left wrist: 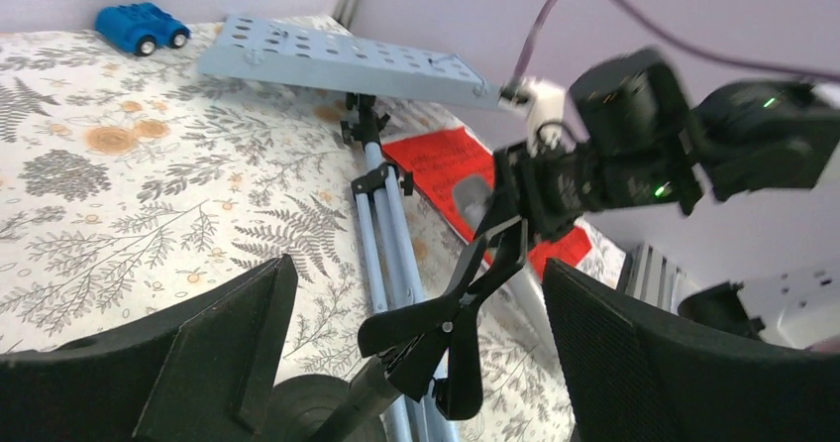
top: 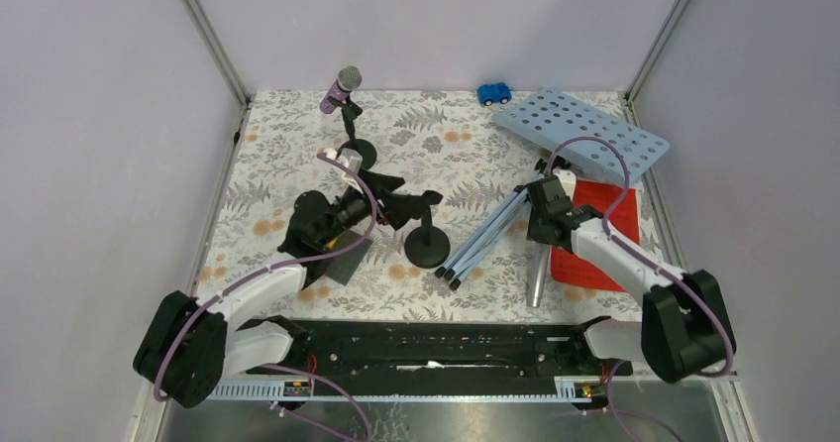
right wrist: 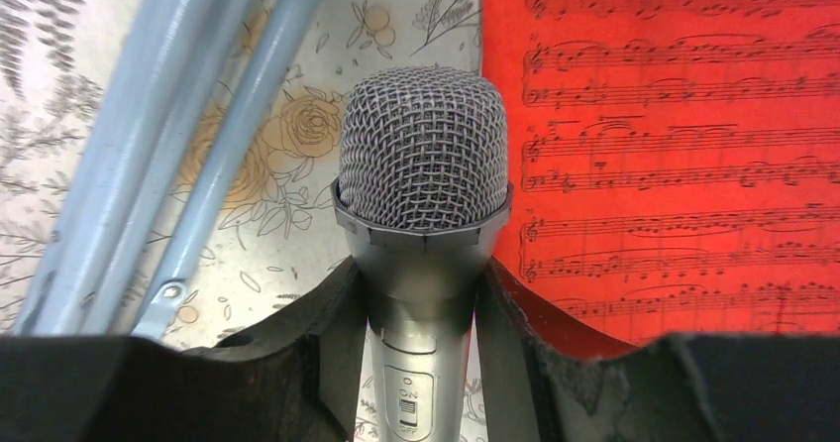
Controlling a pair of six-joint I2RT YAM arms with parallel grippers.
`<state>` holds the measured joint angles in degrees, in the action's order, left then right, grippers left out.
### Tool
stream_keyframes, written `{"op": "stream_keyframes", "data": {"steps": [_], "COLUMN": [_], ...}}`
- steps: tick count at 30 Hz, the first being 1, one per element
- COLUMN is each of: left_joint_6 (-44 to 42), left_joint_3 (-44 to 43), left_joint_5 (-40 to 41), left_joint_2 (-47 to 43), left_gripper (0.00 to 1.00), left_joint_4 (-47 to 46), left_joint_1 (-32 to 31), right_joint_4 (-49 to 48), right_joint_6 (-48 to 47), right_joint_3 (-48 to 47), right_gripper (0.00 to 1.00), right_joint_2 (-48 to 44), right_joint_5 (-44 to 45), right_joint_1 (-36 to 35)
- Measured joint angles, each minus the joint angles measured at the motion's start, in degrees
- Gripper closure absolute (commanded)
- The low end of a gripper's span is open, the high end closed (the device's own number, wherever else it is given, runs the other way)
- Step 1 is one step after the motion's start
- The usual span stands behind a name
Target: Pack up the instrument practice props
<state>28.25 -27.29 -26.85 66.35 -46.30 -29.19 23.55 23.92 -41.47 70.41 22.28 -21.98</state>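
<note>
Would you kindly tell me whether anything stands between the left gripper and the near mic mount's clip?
Nothing visible does. The left gripper is open, and the clip of the mount sits straight ahead between its jaws. The stand legs lie beyond the clip, not in front.

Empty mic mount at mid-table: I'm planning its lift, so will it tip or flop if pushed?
The mic mount likely tips if pushed high: thin stem over a small round base. Its clip looks hinged, so it may swivel under pressure.

Left pincer stands wide, black mic mount between its fingers.
</note>
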Motion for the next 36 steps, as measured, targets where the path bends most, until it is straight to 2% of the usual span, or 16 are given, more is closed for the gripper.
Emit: {"op": "stream_keyframes", "data": {"steps": [4, 5, 7, 10, 12, 17, 22, 29, 33, 36], "left_joint_6": [3.45, 4.46, 6.01, 7.61, 8.17, 8.04, 7.37, 5.38, 2.34, -0.22], "left_joint_3": [0.02, 0.02, 0.02, 0.00, -0.46, -4.07, -11.13, -16.44, -17.55, -17.99], "left_joint_5": [5.05, 6.56, 9.49, 14.25, 17.75, 24.00, 28.11, 30.62, 30.23, 29.46], "left_joint_2": [-5.73, -7.58, -11.04, -15.96, -18.47, -20.55, -18.53, -16.52, -18.80, -22.12], "left_gripper": [0.01, 0.01, 0.01, 0.01, 0.01, 0.01, 0.01, 0.01, 0.01, 0.01], "left_joint_4": [4.31, 6.10, 9.60, 16.33, 22.23, 36.26, 50.16, 63.60, 68.59, 70.79], "left_joint_1": [0.00, 0.00, 0.02, 0.00, 0.00, 0.02, 0.00, 0.02, 0.00, 0.00], "right_joint_4": [-2.08, -2.54, -3.06, -3.32, -3.39, -3.30, -1.62, -0.79, -6.91, -14.36], "right_joint_6": [-0.02, -0.04, -0.09, -0.02, -0.04, -0.13, -0.28, -3.41, -7.13, -8.72], "right_joint_3": [0.24, 0.24, 0.07, -0.31, -0.70, -2.34, -3.04, -3.02, -0.33, 4.52], "right_gripper": [0.81, 0.71, 0.41, 0.24, 0.17, 0.12, 0.10, 0.09, 0.11, 0.11], "right_joint_2": [6.38, 7.85, 10.51, 12.94, 13.27, 13.44, 10.34, -10.86, -22.64, -27.80], "right_joint_5": [-2.60, -3.17, -4.00, -5.31, -5.90, -6.58, -6.58, -9.97, -20.59, -29.64], "right_joint_1": [0.87, 0.94, 1.05, 1.20, 1.29, 1.36, 1.38, 1.44, 1.49, 1.53]}}
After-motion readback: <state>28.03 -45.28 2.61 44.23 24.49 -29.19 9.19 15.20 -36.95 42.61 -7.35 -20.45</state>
